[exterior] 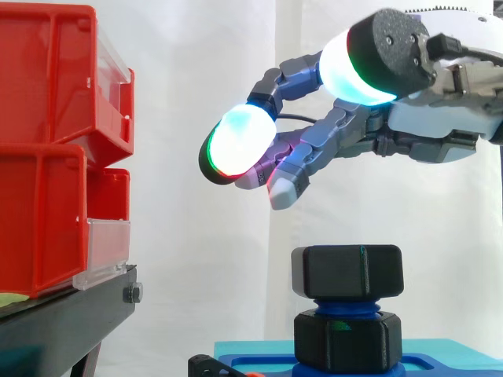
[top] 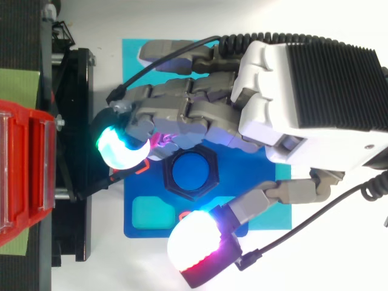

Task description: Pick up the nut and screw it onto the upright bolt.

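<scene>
White curtain hangs behind. The black nut (exterior: 347,271) sits atop the upright blue bolt (exterior: 346,307). It looks stiff, light and smooth, so opposite flat sides seem the best hold. The hand (exterior: 431,129) hovers above with fingers (exterior: 314,143) spread, holding nothing.

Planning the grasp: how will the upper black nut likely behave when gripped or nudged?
The nut looks rigid and probably light plastic. Its flat hexagonal sides should resist slipping and rolling. Seated on the blue bolt, it would likely turn or wobble rather than slide away when nudged.
</scene>
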